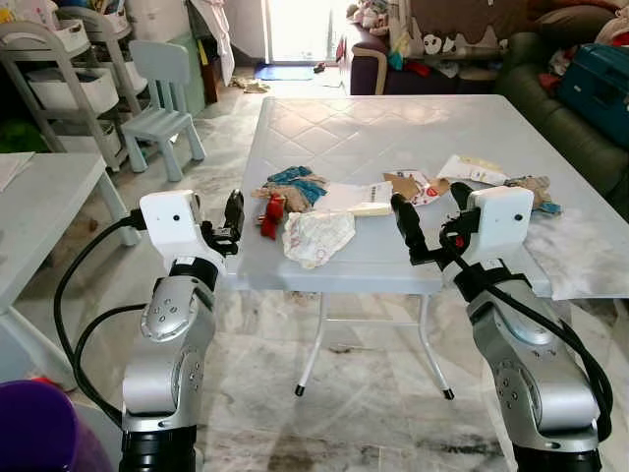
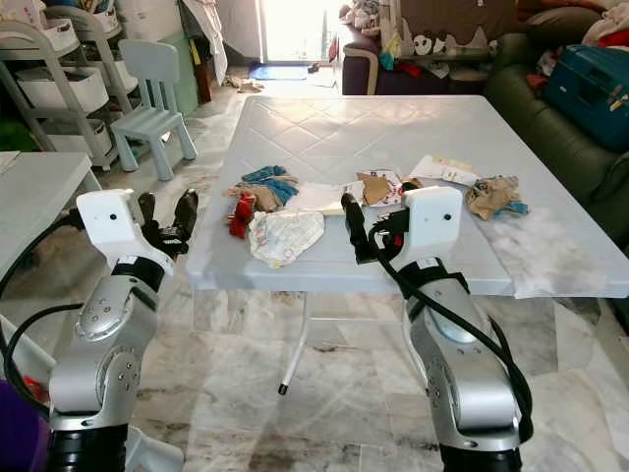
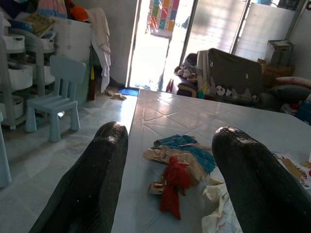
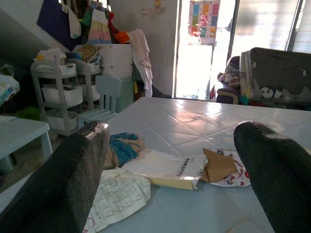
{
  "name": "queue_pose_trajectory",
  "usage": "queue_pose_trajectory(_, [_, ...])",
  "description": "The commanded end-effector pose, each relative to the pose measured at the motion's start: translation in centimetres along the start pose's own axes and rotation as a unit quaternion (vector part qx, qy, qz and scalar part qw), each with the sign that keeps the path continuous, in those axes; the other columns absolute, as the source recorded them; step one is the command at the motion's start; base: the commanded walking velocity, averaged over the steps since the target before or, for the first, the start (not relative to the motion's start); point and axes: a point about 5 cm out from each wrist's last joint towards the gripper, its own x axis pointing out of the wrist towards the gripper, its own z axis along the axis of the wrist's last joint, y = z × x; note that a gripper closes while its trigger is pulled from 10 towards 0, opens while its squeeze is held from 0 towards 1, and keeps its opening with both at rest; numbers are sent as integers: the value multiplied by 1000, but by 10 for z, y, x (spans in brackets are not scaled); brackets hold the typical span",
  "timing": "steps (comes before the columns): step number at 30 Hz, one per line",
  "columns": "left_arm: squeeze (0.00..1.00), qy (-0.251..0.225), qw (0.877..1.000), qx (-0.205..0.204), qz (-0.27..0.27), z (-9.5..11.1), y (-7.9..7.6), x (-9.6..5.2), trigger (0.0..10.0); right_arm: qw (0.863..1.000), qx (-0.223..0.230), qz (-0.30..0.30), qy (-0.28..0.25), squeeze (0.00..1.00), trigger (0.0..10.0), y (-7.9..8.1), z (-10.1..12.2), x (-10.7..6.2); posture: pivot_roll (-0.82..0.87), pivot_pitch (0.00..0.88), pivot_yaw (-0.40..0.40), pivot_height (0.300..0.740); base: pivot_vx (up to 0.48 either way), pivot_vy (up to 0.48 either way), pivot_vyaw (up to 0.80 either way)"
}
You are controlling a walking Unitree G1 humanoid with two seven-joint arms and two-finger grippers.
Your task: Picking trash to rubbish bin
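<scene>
A large pale grey folding table (image 1: 393,128) is standing on the marble floor (image 1: 295,433) and taking up the middle of the room, with a dark green sofa (image 1: 560,108) lying along its far right side and a light blue child's chair (image 1: 162,93) sitting off to its far left beside white storage shelves (image 1: 59,79). A second pale table (image 1: 39,206) is showing at the robot's left. The two silver arms are reaching forward at the near edge of the big table. The left gripper (image 3: 167,160) is hovering just off the table's near left corner, its two black fingers (image 3: 92,184) spread well apart with nothing between them. The right gripper (image 4: 170,160) is hanging over the near edge further right, its fingers (image 4: 63,179) likewise spread wide and holding nothing. The trash is lying scattered in a band across the near half of the tabletop: a crumpled white printed wrapper (image 1: 316,236) nearest the edge, a flat white envelope (image 1: 356,199) just behind it, a bundle of blue and tan scraps (image 1: 293,185) with a red piece (image 1: 270,216) at its left, torn brown cardboard (image 1: 403,184) on a printed sheet, a white packet (image 1: 470,169) further right, and a crumpled tan and blue wad (image 2: 494,197) at the far right.
</scene>
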Motion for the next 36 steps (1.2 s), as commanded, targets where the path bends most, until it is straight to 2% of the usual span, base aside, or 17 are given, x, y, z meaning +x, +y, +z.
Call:
queue_pose_trajectory(1, [0, 10, 1000, -1, -2, -3, -3, 3, 10000, 1000, -3, -7, -3, 0, 10000, -2, 2, 0, -56, 25, -37, 740, 0, -469, 0])
queue_pose_trajectory(36, [0, 17, 1000, 3, -1, -7, -4, 5, 10000, 1000, -13, -14, 1, 0, 10000, -5, 1, -1, -58, 19, -39, 740, 0, -446, 0])
